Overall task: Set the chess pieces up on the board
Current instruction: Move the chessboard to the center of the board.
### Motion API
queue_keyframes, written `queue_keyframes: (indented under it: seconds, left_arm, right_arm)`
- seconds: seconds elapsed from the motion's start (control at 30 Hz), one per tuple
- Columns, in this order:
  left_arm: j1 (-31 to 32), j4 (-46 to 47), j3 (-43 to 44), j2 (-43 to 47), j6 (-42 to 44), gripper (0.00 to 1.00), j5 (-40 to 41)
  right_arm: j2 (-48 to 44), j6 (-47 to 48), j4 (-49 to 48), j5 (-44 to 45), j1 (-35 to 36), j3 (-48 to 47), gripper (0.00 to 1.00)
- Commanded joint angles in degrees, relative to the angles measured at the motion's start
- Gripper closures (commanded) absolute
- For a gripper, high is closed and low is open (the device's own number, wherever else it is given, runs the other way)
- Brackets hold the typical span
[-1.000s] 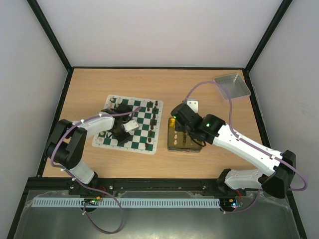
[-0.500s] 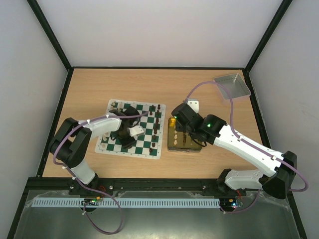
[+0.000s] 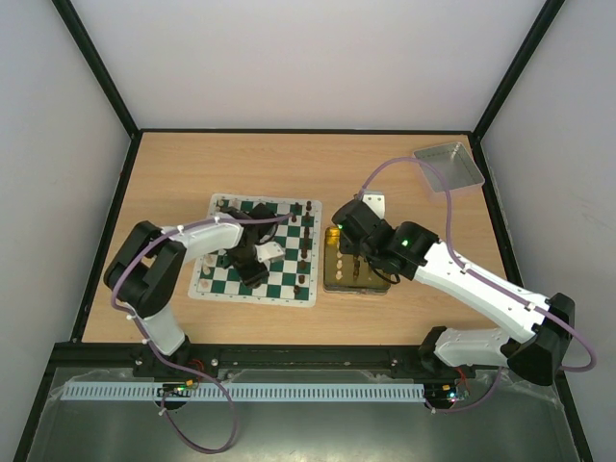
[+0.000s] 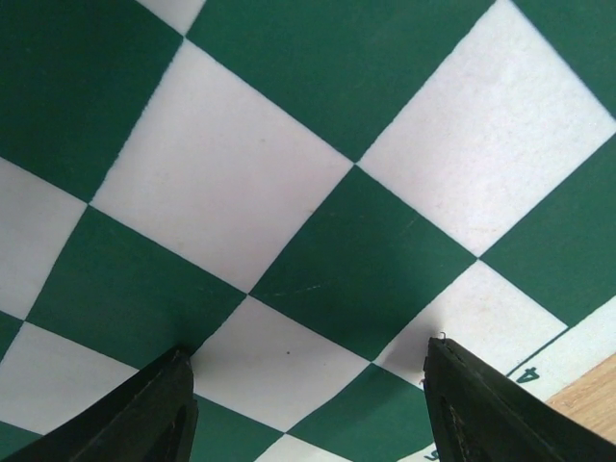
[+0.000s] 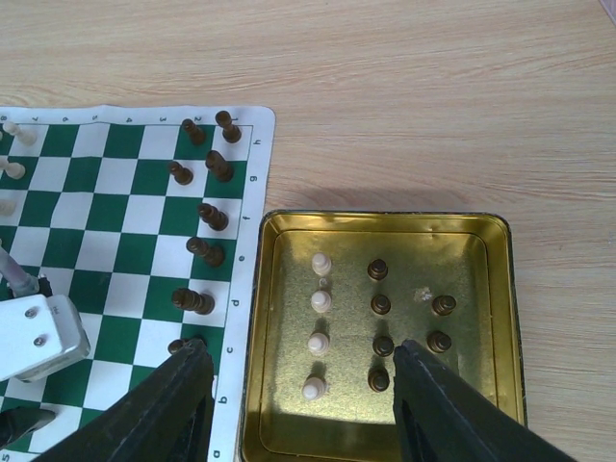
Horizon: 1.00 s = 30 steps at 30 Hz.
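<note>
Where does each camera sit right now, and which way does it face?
Top external: above and behind the bases, looking down on the table; left arm and right arm show.
Left wrist: close over the board, facing down; left gripper at the bottom edge.
Right wrist: over the gold tray, facing down; right gripper at the bottom edge.
Shared: both wrist views show the board.

Top view high over whole table; left wrist tight on board; right wrist higher, over board and tray.
</note>
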State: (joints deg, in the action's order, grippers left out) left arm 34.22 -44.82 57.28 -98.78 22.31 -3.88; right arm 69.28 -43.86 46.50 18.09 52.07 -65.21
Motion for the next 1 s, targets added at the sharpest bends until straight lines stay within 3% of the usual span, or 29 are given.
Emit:
queue_keyframes:
  seconds: [0.0, 0.27, 0.53, 0.8, 0.97]
  left_arm:
    - [0.87, 1.93, -0.32, -4.75, -0.92, 0.34, -5.32]
    - [0.77, 2.04, 0.57, -4.56, -0.40, 0.34, -3.08]
    - [-1.64, -1.12, 1.75, 2.06, 2.51, 0.33, 1.85]
    - [-10.54, -7.89, 8.95, 10.47, 6.84, 0.38, 1.41]
    - [-19.69, -9.94, 14.25, 13.32, 10.65, 0.36, 0.49]
  right_arm:
    - [-1.59, 0.44, 1.82, 1.71, -0.37, -0.97, 0.51]
    - [-2.03, 0.34, 2.45, 2.46, -0.41, -0.54, 0.51]
    - [-2.13, 0.16, 2.72, 2.80, -0.64, -0.86, 0.51]
    - [-1.80, -0.09, 2.72, 2.64, -0.69, -1.34, 0.51]
    - [-1.41, 0.16, 2.17, 2.54, -0.74, -1.46, 0.51]
